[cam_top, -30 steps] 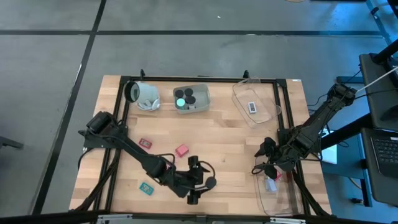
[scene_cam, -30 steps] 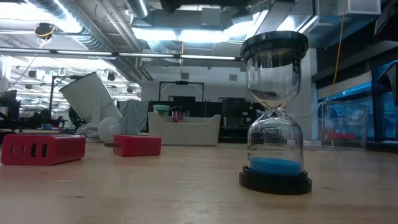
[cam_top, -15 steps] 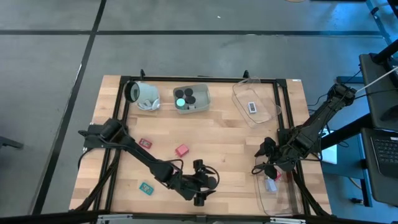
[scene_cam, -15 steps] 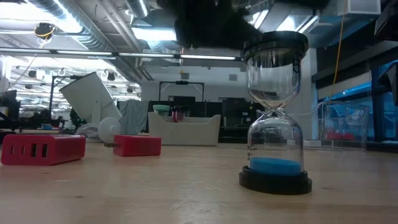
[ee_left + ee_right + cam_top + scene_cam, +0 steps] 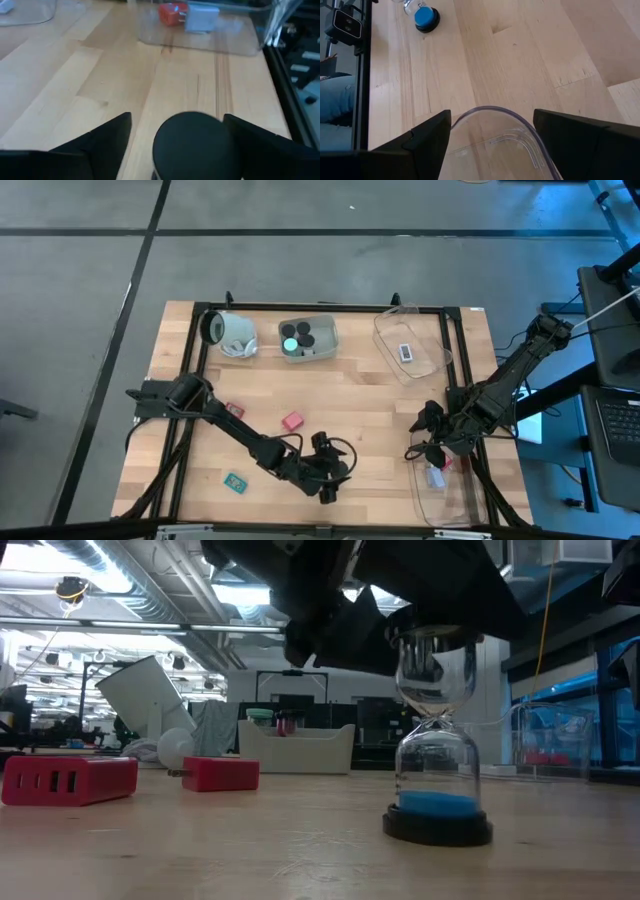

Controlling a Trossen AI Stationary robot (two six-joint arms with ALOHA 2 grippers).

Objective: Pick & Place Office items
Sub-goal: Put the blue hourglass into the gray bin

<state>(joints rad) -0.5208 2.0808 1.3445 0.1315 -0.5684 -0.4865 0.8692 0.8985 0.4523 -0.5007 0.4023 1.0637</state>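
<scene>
An hourglass (image 5: 437, 765) with blue sand and black end caps stands on its base near the table's near edge. My left gripper (image 5: 177, 116) is open and has come down over it from above, one finger on each side of its black top cap (image 5: 192, 145). In the low view the gripper hides that cap. My right gripper (image 5: 492, 112) waits open over the rim of a clear tray (image 5: 437, 477) at the right near corner. Two red blocks (image 5: 292, 421) (image 5: 234, 411) and a teal rectangle (image 5: 236, 481) lie flat on the wood. My left gripper straddles the hourglass's top cap from above. One finger (image 5: 250, 145) lies against the cap's side. Bare wood shows between the cap and the other finger (image 5: 107, 135). The hourglass stands upright with its base (image 5: 437, 827) on the table.
A grey tray (image 5: 308, 338) at the far side holds a green round item and black caps. Beside it a white cup (image 5: 228, 332) lies on its side. A clear tray (image 5: 406, 352) holds a pale item. The near-right tray holds red and white items (image 5: 197, 22). A person's leg (image 5: 335, 107) shows beyond the table edge.
My left gripper has moved toward the table's right edge and down, until its fingers stand around the hourglass's top cap. The hourglass has been nudged a little along the table and still stands upright.
</scene>
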